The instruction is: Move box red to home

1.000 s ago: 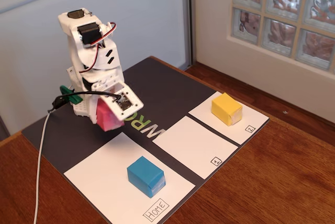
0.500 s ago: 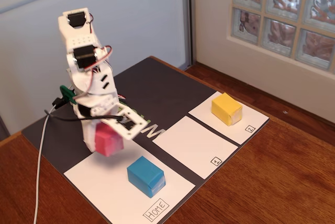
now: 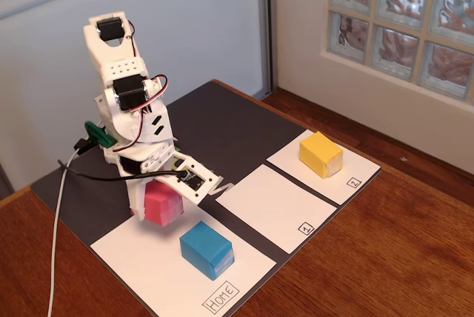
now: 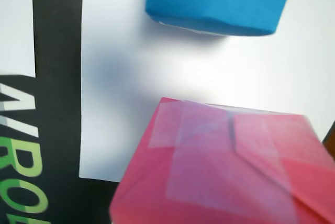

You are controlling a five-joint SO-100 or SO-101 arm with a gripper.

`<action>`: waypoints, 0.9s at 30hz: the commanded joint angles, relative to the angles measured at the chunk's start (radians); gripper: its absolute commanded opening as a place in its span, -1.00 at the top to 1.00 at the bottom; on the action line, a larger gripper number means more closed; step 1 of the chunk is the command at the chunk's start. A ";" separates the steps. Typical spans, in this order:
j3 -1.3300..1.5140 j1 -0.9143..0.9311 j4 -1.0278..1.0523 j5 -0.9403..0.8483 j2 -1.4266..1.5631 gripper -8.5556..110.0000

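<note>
The pinkish-red box (image 3: 164, 203) sits between the jaws of my gripper (image 3: 158, 212), which is shut on it. It hangs at the back left part of the large white Home sheet (image 3: 137, 258), at or just above the paper; I cannot tell whether it touches. In the wrist view the red box (image 4: 225, 166) fills the lower right, tilted, over the white sheet (image 4: 131, 77). My fingers are hidden behind it there. The hand-lettered "Home" label (image 3: 221, 298) is at the sheet's near corner.
A blue box (image 3: 207, 245) stands on the Home sheet just right of the red one, and also shows in the wrist view (image 4: 220, 1). A yellow box (image 3: 320, 154) sits on sheet 2 (image 3: 348, 176). Sheet 1 (image 3: 270, 206) is bare. A cable (image 3: 58, 243) runs off left.
</note>
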 commanded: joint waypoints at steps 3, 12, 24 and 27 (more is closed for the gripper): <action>0.021 0.044 0.000 0.173 0.008 0.87; 0.091 0.129 -0.006 0.518 0.012 0.87; 0.074 0.035 -0.135 0.713 -0.098 0.87; 0.063 0.023 -0.152 0.724 -0.126 0.87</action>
